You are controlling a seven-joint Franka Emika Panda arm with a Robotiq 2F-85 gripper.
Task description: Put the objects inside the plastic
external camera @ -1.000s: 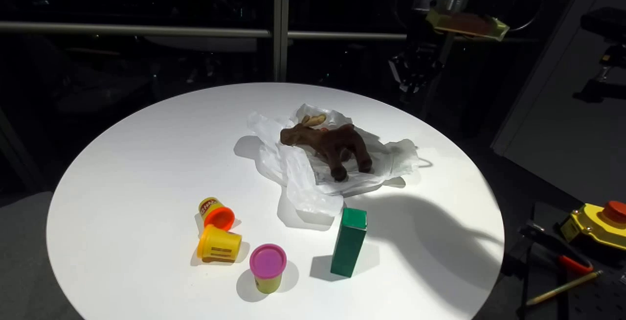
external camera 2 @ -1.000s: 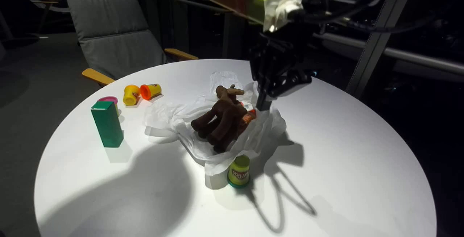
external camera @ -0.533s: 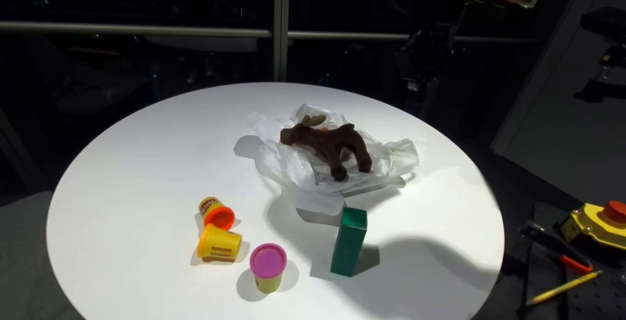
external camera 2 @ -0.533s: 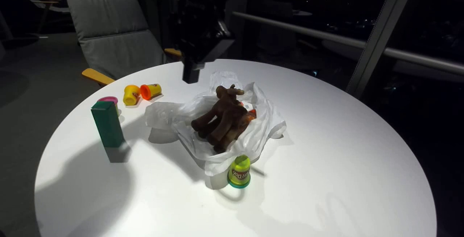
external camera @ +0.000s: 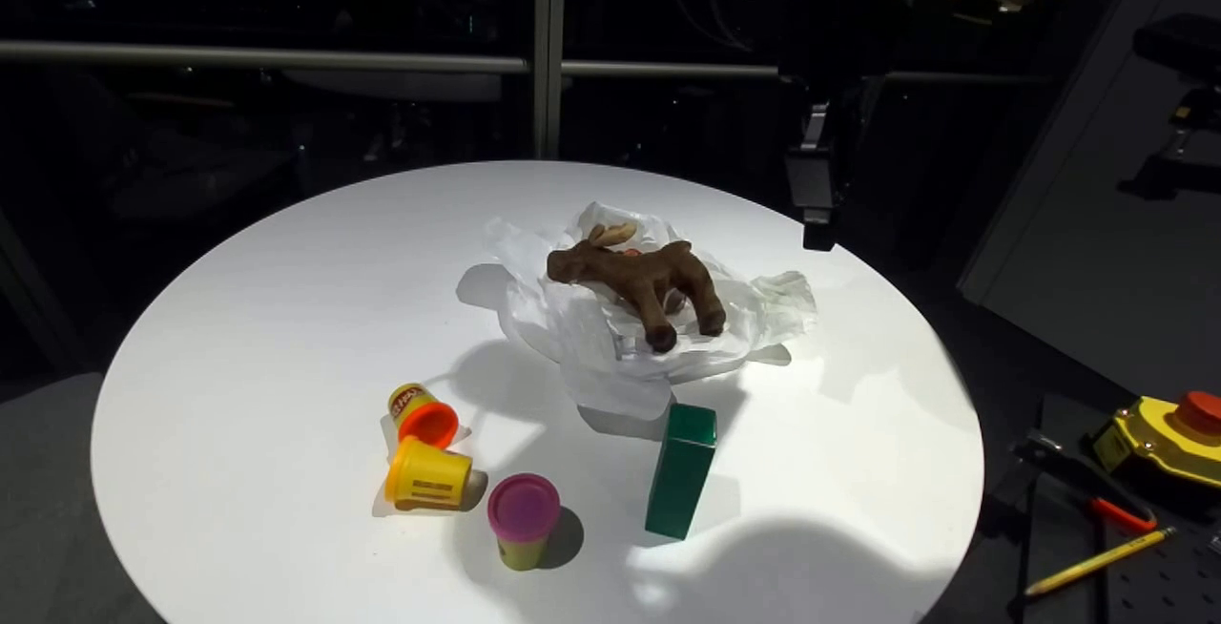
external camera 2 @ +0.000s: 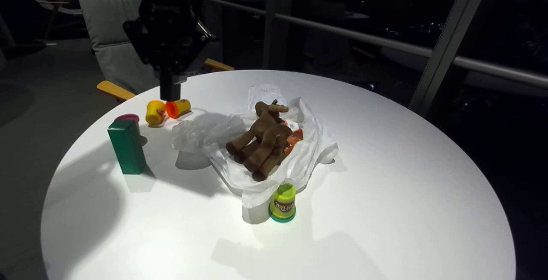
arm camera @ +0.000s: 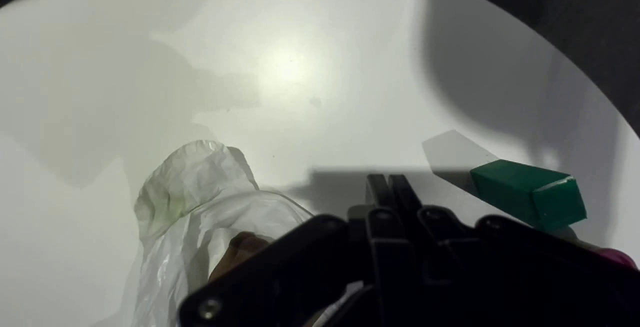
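Bench [external camera 2: 398, 194]: we are seeing a round white top in both exterior views.
Bag [external camera 2: 307, 156]: it is lying open and crumpled on the bench, its thin white film spreading out.
Plush [external camera: 637, 273]: the brown toy is lying in the open bag, film showing around it.
Orange piece [external camera 2: 293, 138]: it is resting in the bag beside the plush; we are seeing only part of it.
Green box [external camera: 681, 476]: we are finding it standing upright on the bench, outside the bag and near it.
Pink-lidded tub [external camera: 523, 514]: it is standing upright outside the bag, near the green box.
Yellow tub [external camera: 429, 477]: it is lying on its side, outside the bag.
Orange-lidded tub [external camera: 429, 426]: it is lying just beside the yellow tub; we are not making out whether the two are touching.
Green-lidded tub [external camera 2: 283, 201]: it is resting lid-down just beside the bag.
Gripper [arm camera: 391, 187]: we are noting its fingers standing together, pointing down; it is hanging above the bench, and in the wrist view the tips are showing between the bag and the green box.
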